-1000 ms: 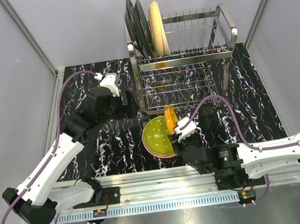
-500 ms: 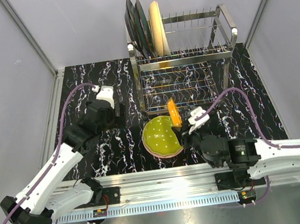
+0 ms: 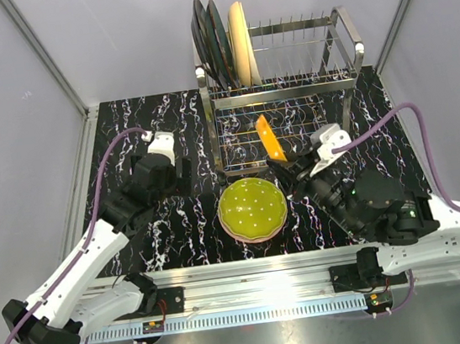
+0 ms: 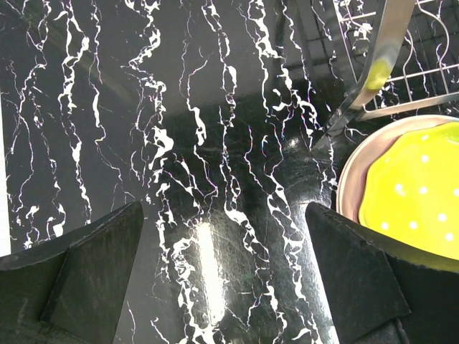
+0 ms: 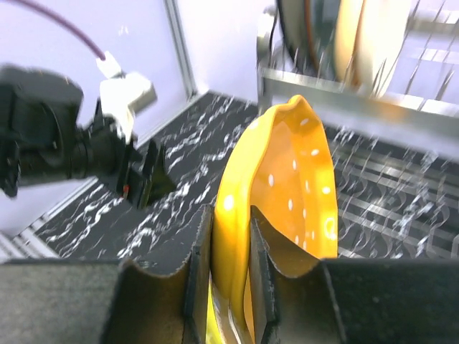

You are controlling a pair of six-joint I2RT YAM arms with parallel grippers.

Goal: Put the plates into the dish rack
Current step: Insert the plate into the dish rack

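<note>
At the left, over the black marbled tabletop [image 3: 194, 219], the left gripper [image 3: 182, 165] is hovering, jaws spread wide, holding nothing. Centre: a green white-speckled round plate [image 3: 251, 206] is lying on a pink plate [image 4: 348, 188]. Right of it, the right gripper [image 5: 229, 276] is pinching an orange speckled plate [image 5: 287, 179] by its rim, edge-up, before the chrome wire dish rack [image 3: 287, 88]. Two dark plates [image 3: 211, 39] and a cream plate [image 3: 240, 39] are standing at the rack's left end.
</note>
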